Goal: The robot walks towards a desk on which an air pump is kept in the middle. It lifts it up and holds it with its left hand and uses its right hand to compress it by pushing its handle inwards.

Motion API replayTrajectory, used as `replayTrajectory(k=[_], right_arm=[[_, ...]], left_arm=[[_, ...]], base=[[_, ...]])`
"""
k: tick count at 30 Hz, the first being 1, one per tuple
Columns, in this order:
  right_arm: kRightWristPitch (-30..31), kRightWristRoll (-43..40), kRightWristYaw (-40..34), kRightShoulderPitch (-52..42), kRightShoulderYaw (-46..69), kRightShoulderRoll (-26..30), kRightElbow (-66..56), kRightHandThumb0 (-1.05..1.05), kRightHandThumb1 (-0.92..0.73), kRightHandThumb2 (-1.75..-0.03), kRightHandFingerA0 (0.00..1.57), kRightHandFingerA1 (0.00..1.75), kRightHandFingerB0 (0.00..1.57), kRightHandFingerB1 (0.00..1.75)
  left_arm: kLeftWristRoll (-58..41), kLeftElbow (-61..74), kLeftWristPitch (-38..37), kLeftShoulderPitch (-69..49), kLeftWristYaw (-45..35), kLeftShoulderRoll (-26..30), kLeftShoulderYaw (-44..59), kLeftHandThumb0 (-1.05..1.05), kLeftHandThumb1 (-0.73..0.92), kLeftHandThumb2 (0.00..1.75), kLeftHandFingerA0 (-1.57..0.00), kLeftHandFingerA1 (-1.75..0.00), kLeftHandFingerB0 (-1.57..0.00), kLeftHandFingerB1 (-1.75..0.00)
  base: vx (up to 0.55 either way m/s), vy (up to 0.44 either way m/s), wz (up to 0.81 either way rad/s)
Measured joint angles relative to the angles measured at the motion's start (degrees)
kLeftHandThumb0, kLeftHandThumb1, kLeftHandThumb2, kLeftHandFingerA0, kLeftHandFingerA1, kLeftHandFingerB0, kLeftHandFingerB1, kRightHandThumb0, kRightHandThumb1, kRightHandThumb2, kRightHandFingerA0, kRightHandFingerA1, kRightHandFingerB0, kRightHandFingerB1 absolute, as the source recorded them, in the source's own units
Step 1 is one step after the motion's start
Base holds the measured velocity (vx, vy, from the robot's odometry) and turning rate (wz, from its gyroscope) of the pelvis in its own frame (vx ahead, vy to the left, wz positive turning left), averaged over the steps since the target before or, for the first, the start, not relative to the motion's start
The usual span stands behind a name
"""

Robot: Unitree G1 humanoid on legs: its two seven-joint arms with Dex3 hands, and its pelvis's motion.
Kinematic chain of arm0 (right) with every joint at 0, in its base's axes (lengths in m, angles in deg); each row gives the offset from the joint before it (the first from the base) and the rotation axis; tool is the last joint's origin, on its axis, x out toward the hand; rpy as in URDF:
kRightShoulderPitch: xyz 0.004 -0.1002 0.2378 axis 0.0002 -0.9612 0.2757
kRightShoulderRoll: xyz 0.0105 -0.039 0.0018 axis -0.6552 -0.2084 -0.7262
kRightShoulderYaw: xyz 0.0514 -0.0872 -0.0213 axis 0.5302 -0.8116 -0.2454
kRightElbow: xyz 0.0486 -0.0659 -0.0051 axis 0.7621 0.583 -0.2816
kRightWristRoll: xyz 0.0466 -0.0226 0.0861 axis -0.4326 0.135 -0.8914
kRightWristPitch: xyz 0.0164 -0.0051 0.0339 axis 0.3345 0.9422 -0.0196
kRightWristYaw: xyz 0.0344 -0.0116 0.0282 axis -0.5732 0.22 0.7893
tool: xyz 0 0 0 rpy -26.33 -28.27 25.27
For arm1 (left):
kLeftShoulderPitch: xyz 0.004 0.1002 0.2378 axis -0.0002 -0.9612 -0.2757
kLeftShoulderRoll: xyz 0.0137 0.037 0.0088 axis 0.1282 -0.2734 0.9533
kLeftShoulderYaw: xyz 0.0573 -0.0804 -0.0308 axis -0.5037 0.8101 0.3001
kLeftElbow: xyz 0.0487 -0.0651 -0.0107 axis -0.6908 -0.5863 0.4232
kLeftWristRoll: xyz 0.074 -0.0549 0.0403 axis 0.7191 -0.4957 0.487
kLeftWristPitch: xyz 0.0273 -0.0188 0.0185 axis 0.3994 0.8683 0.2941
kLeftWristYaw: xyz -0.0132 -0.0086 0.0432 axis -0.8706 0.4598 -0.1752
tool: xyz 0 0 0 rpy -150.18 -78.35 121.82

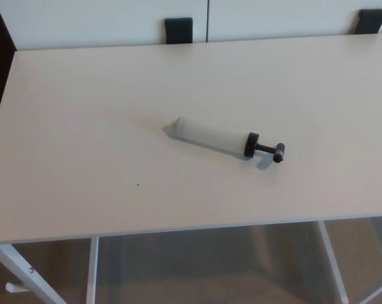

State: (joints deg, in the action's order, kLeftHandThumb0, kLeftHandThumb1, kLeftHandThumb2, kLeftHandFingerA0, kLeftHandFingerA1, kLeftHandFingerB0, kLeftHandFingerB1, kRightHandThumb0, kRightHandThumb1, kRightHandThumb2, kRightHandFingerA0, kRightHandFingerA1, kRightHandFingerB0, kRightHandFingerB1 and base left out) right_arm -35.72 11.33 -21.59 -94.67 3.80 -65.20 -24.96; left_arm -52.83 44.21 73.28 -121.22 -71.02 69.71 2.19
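The air pump (211,137) lies flat on the pale desk (83,126), near its middle. Its translucent white barrel runs from upper left to lower right. A black collar (251,144) caps the right end, and a short black rod leads to a small T-handle (279,152) pointing right. Neither of my hands shows in the head view, and nothing touches the pump.
The desk's front edge (178,229) crosses the lower part of the view, with white legs (26,272) and floor below it. Two black brackets (178,30) (372,20) sit on the white wall behind the far edge.
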Motion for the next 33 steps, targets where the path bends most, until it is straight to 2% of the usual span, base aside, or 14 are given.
replayTrajectory(k=[12, 13, 15, 16, 21, 22, 25, 28, 33], right_arm=[[1.72, -3.87, 2.90, -0.32, 3.83, 0.06, 3.00, -0.86, -0.89, -0.68, 0.29, 0.33, 0.21, 0.28], [1.81, -4.06, 3.06, -0.38, 4.01, 0.06, 3.14, -0.87, -0.86, -0.68, 0.37, 0.35, 0.26, 0.29], [2.16, -4.79, 3.60, -0.49, 4.56, 0.07, 3.71, -0.87, -0.86, -0.68, 0.37, 0.35, 0.26, 0.29], [2.38, -5.26, 3.93, -0.49, 5.04, 0.19, 4.47, -0.87, -0.87, -0.67, 0.35, 0.36, 0.24, 0.28], [4.82, -7.74, 5.85, -0.18, 7.28, 1.37, 11.01, -0.88, -0.90, -0.68, 0.31, 0.34, 0.23, 0.28], [5.53, -8.56, 6.42, 0.02, 7.98, 1.67, 12.89, -0.89, -0.89, -0.68, 0.28, 0.33, 0.18, 0.27], [7.00, -10.18, 7.47, 0.35, 9.23, 2.16, 16.45, -0.90, -0.88, -0.68, 0.28, 0.34, 0.21, 0.28], [8.80, -12.13, 8.87, 0.74, 10.59, 2.88, 20.29, -0.92, -0.88, -0.67, 0.31, 0.35, 0.26, 0.28], [10.73, -14.21, 10.58, 1.46, 12.13, 4.02, 24.44, -0.90, -0.92, -0.69, 0.28, 0.37, 0.23, 0.29]], left_arm=[[-9.97, 0.01, 0.28, -10.04, -7.12, -0.03, 8.39, -0.67, 0.81, 0.64, -0.65, -0.66, -0.62, -0.60], [-10.52, 0.01, 0.29, -10.46, -7.49, -0.03, 8.75, -0.29, 0.55, 1.06, -0.08, -0.51, -0.07, -0.49], [-12.37, -0.09, 0.29, -11.77, -8.76, -0.01, 9.94, -0.29, 0.55, 1.06, -0.08, -0.51, -0.07, -0.49], [-12.97, -1.10, 0.31, -11.56, -9.29, 0.14, 10.27, -0.61, 0.90, 0.67, -0.25, -0.34, -0.22, -0.28], [-14.12, -10.87, 0.67, -7.09, -10.70, 0.35, 10.54, -0.62, 0.85, 0.66, -0.21, -0.33, -0.21, -0.28], [-14.41, -13.56, 0.75, -5.64, -10.93, 0.31, 10.56, -0.61, 0.81, 0.65, -0.19, -0.34, -0.22, -0.29], [-14.91, -18.61, 0.93, -2.74, -11.26, 0.07, 10.57, -0.61, 0.83, 0.65, -0.19, -0.34, -0.17, -0.27], [-15.42, -23.90, 1.22, 0.59, -11.41, -0.51, 10.60, -0.61, 0.85, 0.66, -0.18, -0.33, -0.20, -0.28], [-16.01, -28.96, 1.41, 3.66, -11.47, -1.60, 10.63, -0.61, 0.84, 0.65, -0.19, -0.34, -0.22, -0.29]], base=[[0.00, 0.000, 0.00], [0.00, 0.000, 0.00], [0.00, 0.000, 0.00], [0.00, 0.000, 0.00], [0.00, 0.000, 0.00], [0.00, 0.000, 0.00], [0.00, 0.000, 0.00], [0.00, 0.000, 0.00], [0.00, 0.000, 0.00]])
